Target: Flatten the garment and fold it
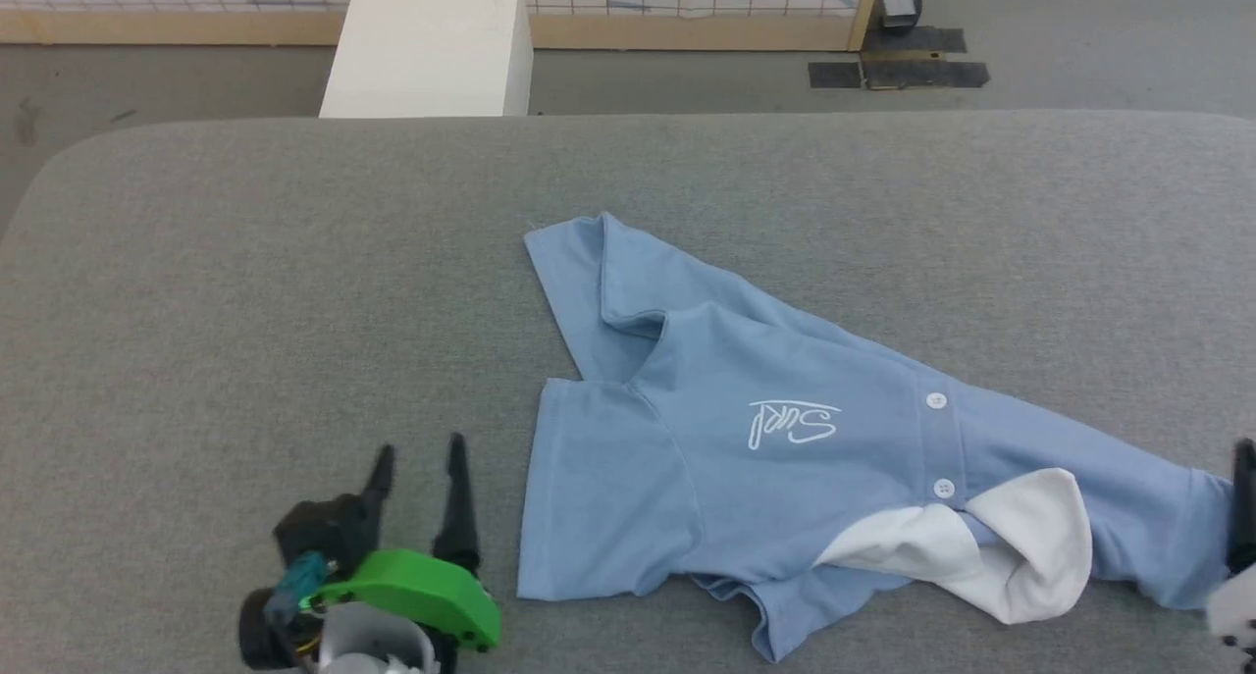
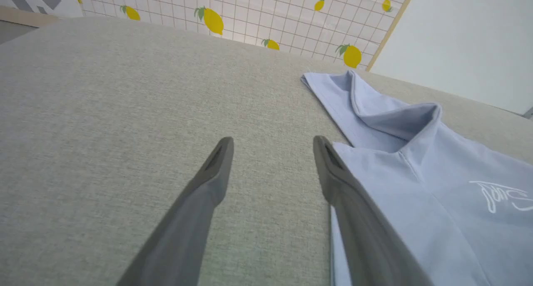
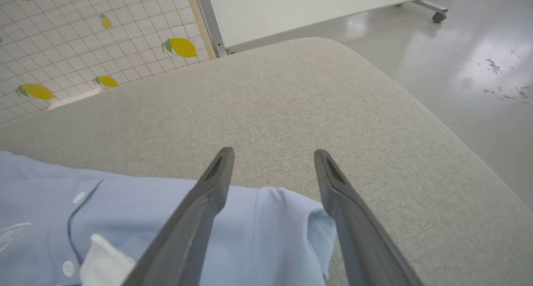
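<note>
The garment point(image 1: 785, 429), a light blue polo shirt, lies crumpled and slanted on the grey padded table point(image 1: 245, 262). Its white script logo point(image 1: 793, 424) faces up, and the white collar point(image 1: 1001, 556) lies folded near the front edge. My left gripper point(image 1: 420, 456) is open just left of the shirt's near sleeve. In the left wrist view the left gripper point(image 2: 272, 142) has one finger along the edge of the shirt point(image 2: 416, 182). My right gripper point(image 1: 1244, 488) is at the shirt's right end. In the right wrist view the right gripper point(image 3: 273, 152) stands open over the bunched sleeve point(image 3: 275, 223).
A white block point(image 1: 432, 41) stands past the table's far edge, in front of a lemon-patterned grid panel point(image 2: 216, 15). The table's rounded corner point(image 3: 354, 57) drops to a shiny grey floor point(image 3: 479, 78). Black tape strips point(image 1: 898, 71) mark the floor.
</note>
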Robot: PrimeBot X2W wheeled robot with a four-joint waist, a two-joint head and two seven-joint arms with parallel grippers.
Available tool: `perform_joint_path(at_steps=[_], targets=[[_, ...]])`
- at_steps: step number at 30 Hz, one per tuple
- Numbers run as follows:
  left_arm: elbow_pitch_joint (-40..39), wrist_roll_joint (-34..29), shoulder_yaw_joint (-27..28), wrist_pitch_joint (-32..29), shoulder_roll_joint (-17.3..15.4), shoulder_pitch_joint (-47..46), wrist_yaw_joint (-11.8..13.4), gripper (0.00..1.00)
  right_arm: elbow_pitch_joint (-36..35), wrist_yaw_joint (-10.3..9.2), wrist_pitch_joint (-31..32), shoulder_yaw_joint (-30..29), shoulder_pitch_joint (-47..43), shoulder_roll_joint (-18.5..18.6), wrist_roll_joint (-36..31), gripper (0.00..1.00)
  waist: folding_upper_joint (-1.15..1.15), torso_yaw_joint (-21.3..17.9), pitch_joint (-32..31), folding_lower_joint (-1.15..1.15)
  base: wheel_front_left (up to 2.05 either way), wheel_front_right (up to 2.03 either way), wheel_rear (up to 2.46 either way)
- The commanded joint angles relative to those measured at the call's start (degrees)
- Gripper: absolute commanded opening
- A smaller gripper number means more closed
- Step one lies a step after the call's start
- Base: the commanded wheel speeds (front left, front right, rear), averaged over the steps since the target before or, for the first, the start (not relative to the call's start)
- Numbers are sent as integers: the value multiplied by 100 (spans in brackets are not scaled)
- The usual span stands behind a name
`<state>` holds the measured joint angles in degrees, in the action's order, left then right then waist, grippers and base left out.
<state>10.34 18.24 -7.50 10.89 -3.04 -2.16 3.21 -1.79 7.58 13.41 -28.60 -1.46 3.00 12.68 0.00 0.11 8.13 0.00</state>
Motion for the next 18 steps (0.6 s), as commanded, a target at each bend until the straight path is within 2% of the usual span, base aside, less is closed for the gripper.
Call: perform_joint_path(at_steps=[1,6,11,15,18], targets=[[9,25,-135,-248,11,-7,-68,100,-74,-9,-260,203,-94,-11,118,100,0,-80,-60,0,0,0,0],[-27,71,-563,-1494,8,146,-69,100,-15,-9,-633,719,-204,-12,305,100,0,-158,-118,0,0,0,0],[-275,-87,-853,-2715,-83,336,208,100,67,-9,-707,1091,-222,-12,451,100,0,-218,-148,0,0,0,0],[-507,-259,-1001,-3440,-214,463,411,100,84,-9,-710,1302,-242,-12,510,100,0,-253,-127,0,0,0,0],[-583,-257,-1047,-3737,-232,483,467,100,49,-9,-755,1473,-230,-12,604,100,0,-288,-84,0,0,0,0]])
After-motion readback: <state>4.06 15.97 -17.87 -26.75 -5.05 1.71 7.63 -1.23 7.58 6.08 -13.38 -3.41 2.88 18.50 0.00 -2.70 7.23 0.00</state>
